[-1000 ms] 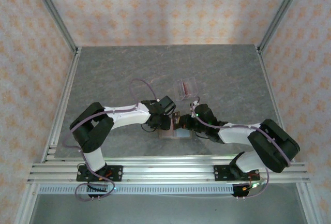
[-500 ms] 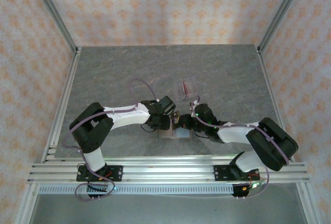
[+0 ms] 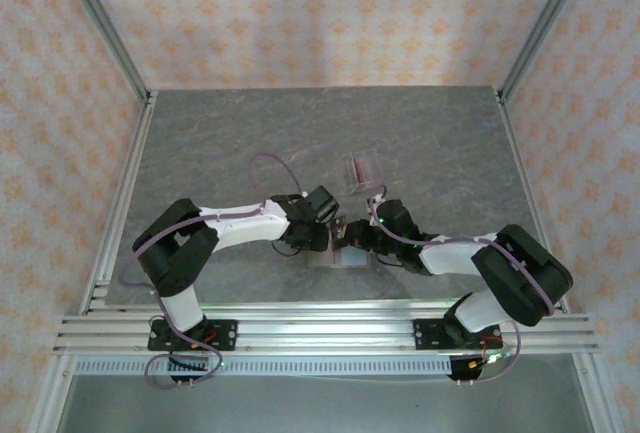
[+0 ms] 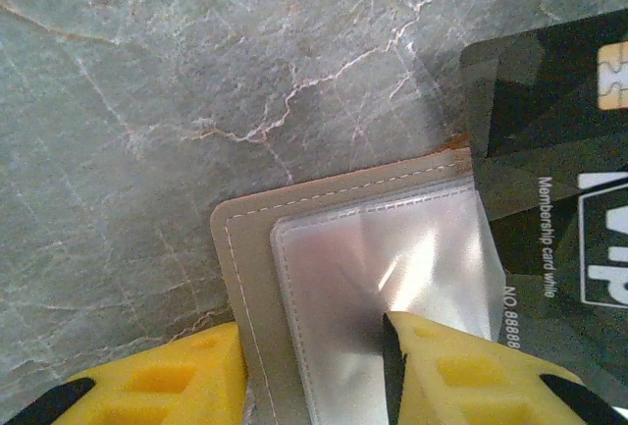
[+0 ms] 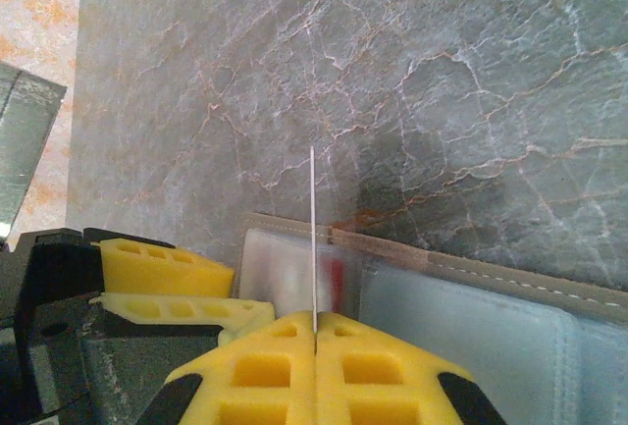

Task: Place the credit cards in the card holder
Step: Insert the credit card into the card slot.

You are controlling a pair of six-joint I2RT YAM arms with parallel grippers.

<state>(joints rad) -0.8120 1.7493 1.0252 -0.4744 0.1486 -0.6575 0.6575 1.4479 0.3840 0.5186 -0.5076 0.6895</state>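
The card holder (image 4: 245, 248) lies open on the table, tan-edged with clear pockets (image 4: 392, 258); from above it is the pale patch (image 3: 338, 259) under both wrists. My right gripper (image 5: 315, 322) is shut on a dark credit card, seen edge-on as a thin white line (image 5: 313, 209) and face-on as a VIP card (image 4: 549, 121). The card's lower end meets the holder's pocket edge (image 5: 294, 258). My left gripper (image 4: 312, 335) is open, one finger outside the holder's edge and the other resting on the clear pocket. Both grippers (image 3: 335, 235) (image 3: 352, 239) almost touch.
A clear plastic rack (image 3: 362, 170) with reddish cards in it stands just behind the grippers. The marble table (image 3: 220, 143) has aluminium rails (image 3: 120, 203) along its sides and front.
Almost nothing differs; both wrists stay over the card holder, with only a slight shift of the right wrist.
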